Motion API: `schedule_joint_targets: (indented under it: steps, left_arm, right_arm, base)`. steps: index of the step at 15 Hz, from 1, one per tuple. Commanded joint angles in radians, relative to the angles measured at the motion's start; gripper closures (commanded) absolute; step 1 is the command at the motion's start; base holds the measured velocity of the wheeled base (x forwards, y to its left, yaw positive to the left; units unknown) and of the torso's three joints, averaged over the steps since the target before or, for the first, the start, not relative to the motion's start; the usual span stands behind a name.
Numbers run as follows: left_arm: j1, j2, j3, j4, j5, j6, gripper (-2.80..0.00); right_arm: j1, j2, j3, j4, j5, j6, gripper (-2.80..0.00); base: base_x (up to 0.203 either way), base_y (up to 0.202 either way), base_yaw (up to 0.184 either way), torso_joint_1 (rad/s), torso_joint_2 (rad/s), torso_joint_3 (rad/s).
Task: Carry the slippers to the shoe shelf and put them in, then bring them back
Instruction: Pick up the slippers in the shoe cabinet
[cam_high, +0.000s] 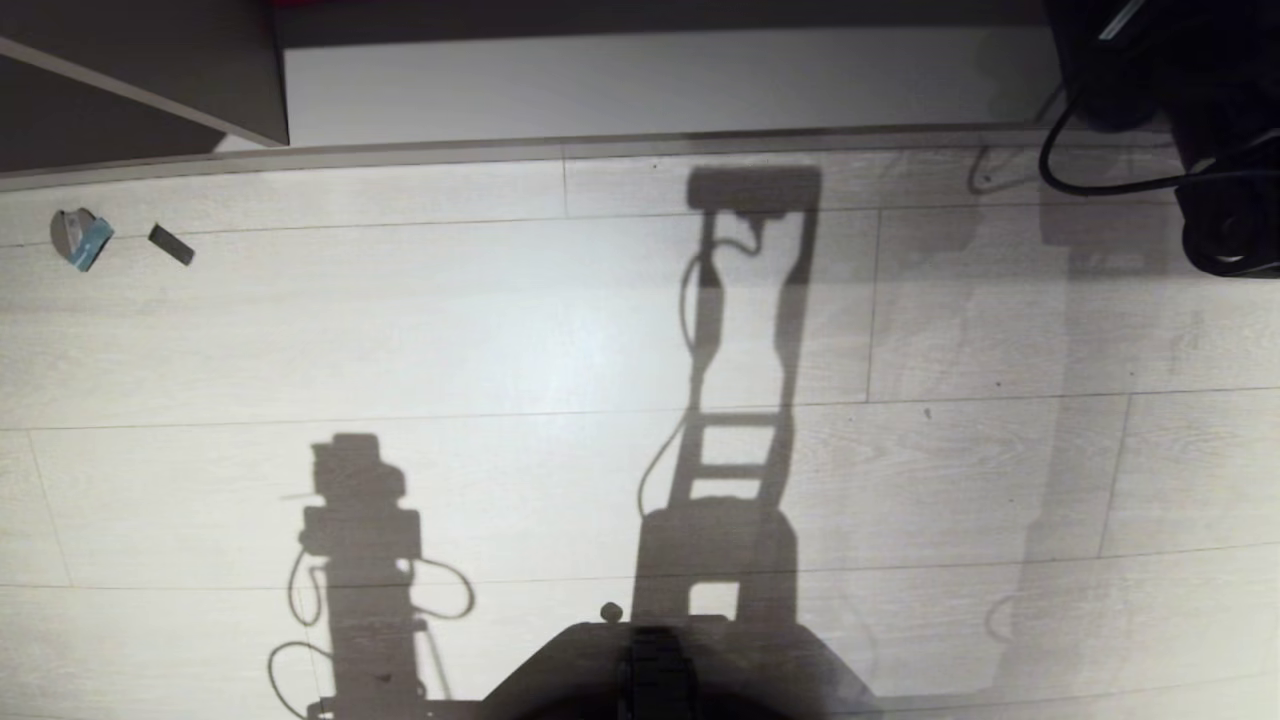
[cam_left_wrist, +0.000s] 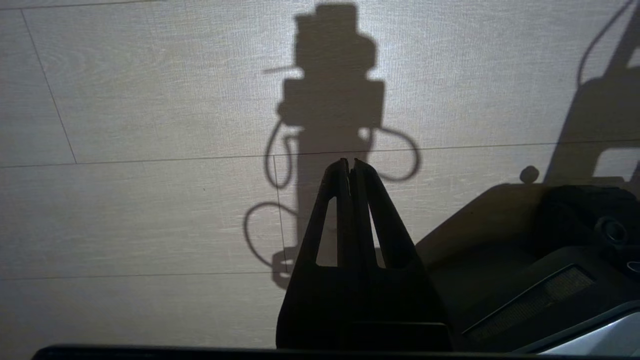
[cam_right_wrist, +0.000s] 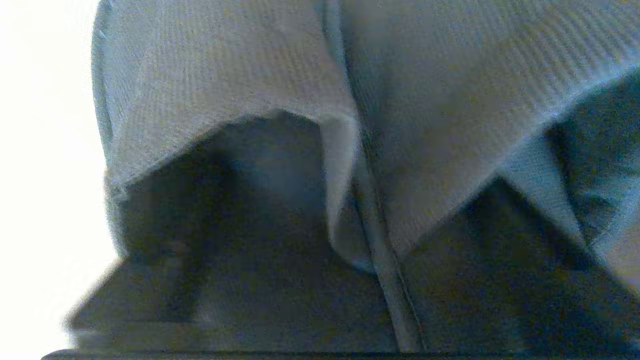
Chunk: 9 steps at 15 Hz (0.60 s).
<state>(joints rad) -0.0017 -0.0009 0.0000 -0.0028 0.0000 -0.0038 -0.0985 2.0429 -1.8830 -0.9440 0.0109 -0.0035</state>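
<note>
Nearest the head camera, the robot's own dark base (cam_high: 655, 665) is filling the bottom edge of the view, and its shadow is stretching away across the pale plank floor (cam_high: 500, 330). The left gripper (cam_left_wrist: 350, 167) is hanging parked over that floor beside the base, its two fingers pressed together at the tips with nothing between them; it is probably being kept out of the way because the job seems to need one arm only. The right gripper is not showing clearly in any view: in the right wrist view the camera is sitting right up against the slippers (cam_right_wrist: 240, 75), whose grey-blue ribbed cloth is filling nearly the whole picture, two slippers lying side by side with their seam edges touching and their dark openings facing the camera. Dark blurred shapes lie low in that view, but I cannot tell whether they are fingers; the jaws are standing wide and closing, not yet gripping the cloth. The slippers are lying so close to the wrist that the arm is most likely taking hold. Farther off in the head view, a small bit of litter (cam_high: 80, 238) and a dark strip (cam_high: 170, 244) are lying on the floor well to the left, near a pale board (cam_high: 640, 85) running along the far edge. A black cable (cam_high: 1100, 185) is looping down at far right.
</note>
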Motion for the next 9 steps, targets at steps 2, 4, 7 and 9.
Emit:
schedule_joint_targets:
  steps: [2,4,7,9]
  left_arm:
    - [0.0,-0.001,0.0,0.0,0.0,0.001,0.0]
    - [0.0,0.0,0.0,0.0,0.0,-0.001,0.0]
    - [0.0,-0.001,0.0,0.0,0.0,-0.001,0.0]
    - [0.0,0.0,0.0,0.0,0.0,0.001,0.0]
  right_arm:
    - [0.008,0.026,-0.031,-0.005,0.0,-0.01,0.0]
    - [0.013,0.014,-0.031,-0.006,0.01,-0.01,0.0]
    - [0.026,-0.019,-0.023,-0.005,0.025,-0.012,0.0]
    - [0.038,-0.059,-0.013,0.001,0.03,-0.013,0.0]
  base:
    - [0.0,0.0,0.0,0.0,0.0,0.0]
    - [0.0,0.0,0.0,0.0,0.0,0.0]
    - [0.0,0.0,0.0,0.0,0.0,0.0]
    - [0.0,0.0,0.0,0.0,0.0,0.0]
